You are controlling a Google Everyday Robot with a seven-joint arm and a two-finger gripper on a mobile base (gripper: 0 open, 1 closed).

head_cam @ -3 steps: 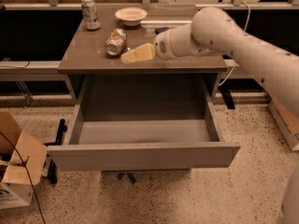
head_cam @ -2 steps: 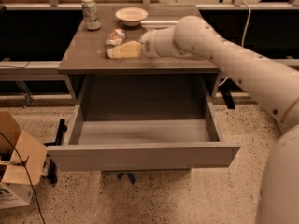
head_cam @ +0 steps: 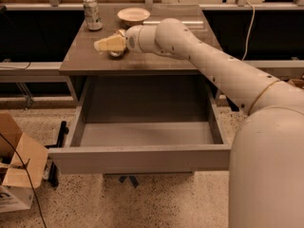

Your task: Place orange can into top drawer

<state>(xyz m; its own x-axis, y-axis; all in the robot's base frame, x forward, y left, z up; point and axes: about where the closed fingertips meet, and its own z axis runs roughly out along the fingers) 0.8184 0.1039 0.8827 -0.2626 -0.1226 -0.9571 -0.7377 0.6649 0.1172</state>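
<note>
Grey table (head_cam: 156,63) holds the orange can (head_cam: 115,54), at 11 o'clock from the open top drawer (head_cam: 142,158), under the gripper (head_cam: 108,43). Its grip: cannot tell. Squeeze firmly, lift straight up.

Speckled beige terrazzo floor (head_cam: 142,203); open brown cardboard box (head_cam: 16,170) at eight o'clock; grey flat-topped table (head_cam: 81,61) at twelve, gripper (head_cam: 100,44) above it.

Silvery can (head_cam: 91,14), bowl (head_cam: 133,15) on tbl (head_cam: 85,61); cardboard box (head_cam: 19,170) on floor.
</note>
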